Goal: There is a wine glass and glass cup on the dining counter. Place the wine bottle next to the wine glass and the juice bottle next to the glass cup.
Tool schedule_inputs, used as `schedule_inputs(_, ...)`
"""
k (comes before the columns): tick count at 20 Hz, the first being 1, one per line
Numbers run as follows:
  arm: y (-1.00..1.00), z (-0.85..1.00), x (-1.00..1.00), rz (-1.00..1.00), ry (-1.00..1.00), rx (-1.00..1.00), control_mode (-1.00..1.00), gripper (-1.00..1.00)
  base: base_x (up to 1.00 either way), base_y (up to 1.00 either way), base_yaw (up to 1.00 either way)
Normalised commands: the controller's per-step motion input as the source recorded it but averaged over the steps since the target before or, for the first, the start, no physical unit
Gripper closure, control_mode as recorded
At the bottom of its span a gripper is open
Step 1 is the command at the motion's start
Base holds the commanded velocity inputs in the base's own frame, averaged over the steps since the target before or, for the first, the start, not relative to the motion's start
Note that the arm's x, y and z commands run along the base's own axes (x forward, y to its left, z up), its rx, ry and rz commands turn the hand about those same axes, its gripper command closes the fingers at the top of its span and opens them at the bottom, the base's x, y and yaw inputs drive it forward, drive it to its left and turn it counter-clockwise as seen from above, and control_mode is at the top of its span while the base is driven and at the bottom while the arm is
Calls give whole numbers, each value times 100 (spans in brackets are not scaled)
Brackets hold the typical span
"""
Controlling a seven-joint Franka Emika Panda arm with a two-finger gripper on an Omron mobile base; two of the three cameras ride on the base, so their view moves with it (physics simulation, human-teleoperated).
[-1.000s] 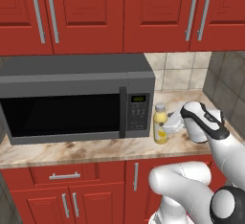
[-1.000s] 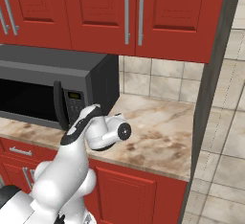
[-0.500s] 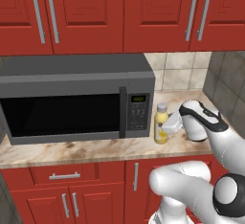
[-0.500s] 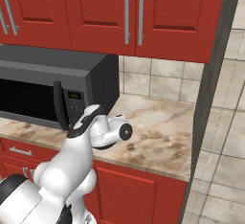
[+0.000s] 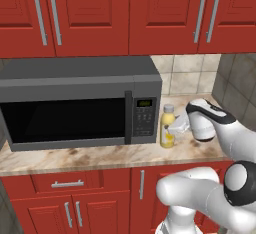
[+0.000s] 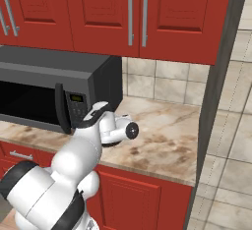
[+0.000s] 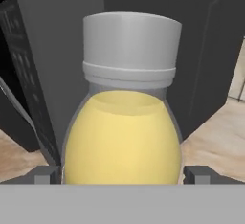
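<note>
The juice bottle (image 5: 168, 128), yellow with a pale cap, stands upright on a marbled counter just right of the microwave. In the hand view the juice bottle (image 7: 123, 137) looms very close. My gripper (image 5: 176, 126) reaches it from the right and is closed on it, and the gripper (image 7: 123, 175) has a dark fingertip on each side of the bottle's body, against it. The wine bottle, wine glass, glass cup and dining counter are out of view.
A dark grey microwave (image 5: 75, 108) sits on the counter (image 5: 100, 155) right behind the bottle. Red wall cabinets (image 5: 165, 13) hang low overhead. A tiled wall and a dark side panel (image 6: 221, 76) bound the counter (image 6: 162, 135) on the right.
The hand has shifted slightly together with the juice bottle. The microwave has stayed put.
</note>
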Motion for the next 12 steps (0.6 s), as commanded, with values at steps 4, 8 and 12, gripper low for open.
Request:
schedule_inputs(4,11,-11,2,0,0,2,-100,100,0,0,0)
schedule_inputs(8,11,-6,-10,0,0,5,-100,100,0,0,0)
schedule_inputs(12,0,6,-30,0,0,2,-100,100,0,0,0)
